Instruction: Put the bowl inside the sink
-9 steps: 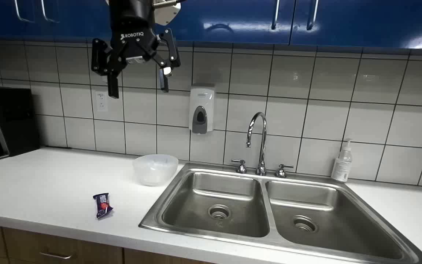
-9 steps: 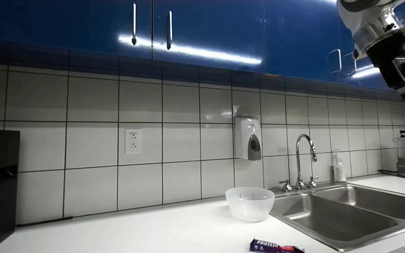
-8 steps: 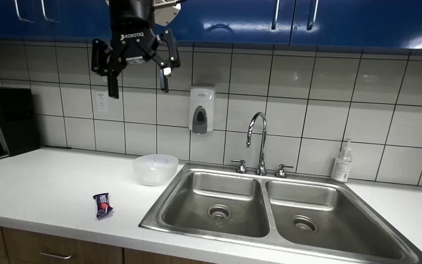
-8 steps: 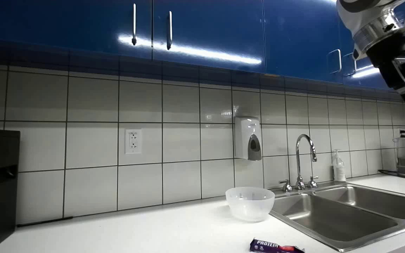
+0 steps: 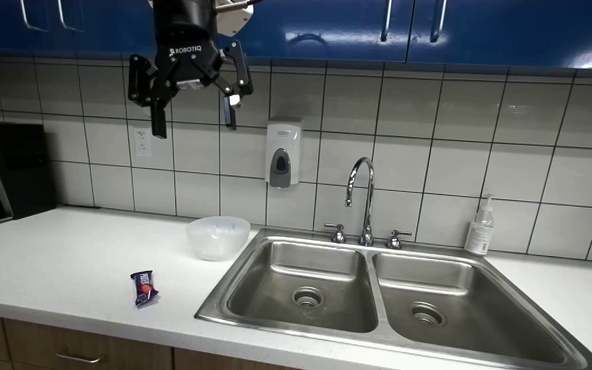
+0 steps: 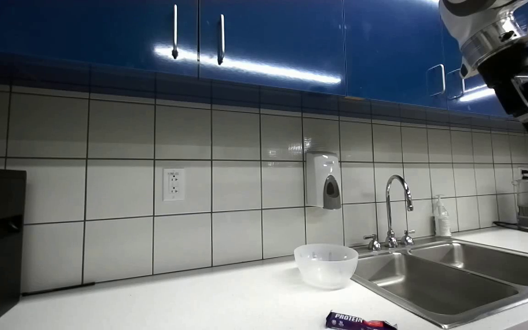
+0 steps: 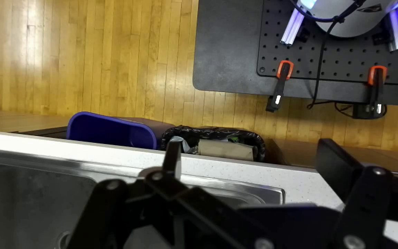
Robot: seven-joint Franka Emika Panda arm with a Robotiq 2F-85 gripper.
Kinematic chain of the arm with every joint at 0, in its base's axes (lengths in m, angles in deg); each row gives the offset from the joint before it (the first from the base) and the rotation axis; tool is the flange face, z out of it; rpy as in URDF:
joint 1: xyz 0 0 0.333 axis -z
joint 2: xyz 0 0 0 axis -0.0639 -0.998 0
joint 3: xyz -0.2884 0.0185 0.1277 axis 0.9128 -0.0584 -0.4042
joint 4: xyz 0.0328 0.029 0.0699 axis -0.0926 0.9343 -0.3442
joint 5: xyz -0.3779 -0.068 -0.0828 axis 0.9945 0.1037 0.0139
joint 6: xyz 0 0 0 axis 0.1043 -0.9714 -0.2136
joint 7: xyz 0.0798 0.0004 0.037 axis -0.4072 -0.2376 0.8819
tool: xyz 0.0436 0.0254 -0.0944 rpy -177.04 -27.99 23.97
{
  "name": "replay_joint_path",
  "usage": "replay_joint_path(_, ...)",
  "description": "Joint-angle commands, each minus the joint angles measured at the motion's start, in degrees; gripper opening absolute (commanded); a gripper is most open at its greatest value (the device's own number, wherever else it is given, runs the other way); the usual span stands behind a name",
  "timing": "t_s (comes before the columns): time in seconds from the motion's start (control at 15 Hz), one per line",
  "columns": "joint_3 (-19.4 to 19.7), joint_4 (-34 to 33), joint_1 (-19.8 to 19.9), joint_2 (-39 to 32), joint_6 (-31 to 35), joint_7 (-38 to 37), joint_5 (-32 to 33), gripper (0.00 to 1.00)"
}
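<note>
The gripper (image 5: 195, 132), ROBOTIQ in white capitals across its black body, hangs high with its fingers (image 5: 159, 123) pointing down and set wide apart, nothing between them. Behind it runs a pale tiled wall (image 5: 470, 108), with blue cabinets (image 6: 268, 36) above and a white counter (image 5: 80, 252) below. Set into the counter is the steel sink (image 5: 381, 311), two basins side by side, a chrome faucet (image 5: 370, 205) rising from its back ledge. A black coffee machine (image 5: 23, 169) stands cut off at the edge of both exterior views, its panel markings too small to read. The bowl (image 5: 218, 239), translucent and whitish, stands upright on the counter just beside the sink's rim, outside both basins; whether bowl and rim touch, I cannot tell. On the wall hangs a dispenser (image 5: 282, 154), the print on its front too fine to make out. A clear pump bottle (image 5: 479, 234) stands at the sink's back corner, its label blurred. A wrapped bar (image 6: 355, 322) lies apart from the bowl, nearer the counter's front edge, its purple wrapper reading PROTEIN in white capitals.
</note>
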Motion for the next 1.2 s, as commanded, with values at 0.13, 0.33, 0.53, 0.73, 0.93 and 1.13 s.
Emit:
replay_joint_path(0.13,0.3,1.5,-2.9,0.4,1.4,-1.4,0.1,1.0)
replay_joint_path(0.33,-0.7,3.0,-5.0,0.4,2.3,-1.7,-0.6,1.0)
replay_joint_path(0.53,-2.0,4.6,-7.4,-0.2,3.6,-2.9,-1.8,1.0)
replay_joint_path(0.73,-3.5,6.0,-9.6,-1.3,5.4,-4.6,-4.3,1.0)
replay_joint_path(0.93,-5.5,6.8,-11.2,-3.7,7.3,-7.0,-7.5,1.0)
replay_joint_path(1.13,-7.4,7.3,-12.3,-5.9,9.9,-9.0,-10.3,1.0)
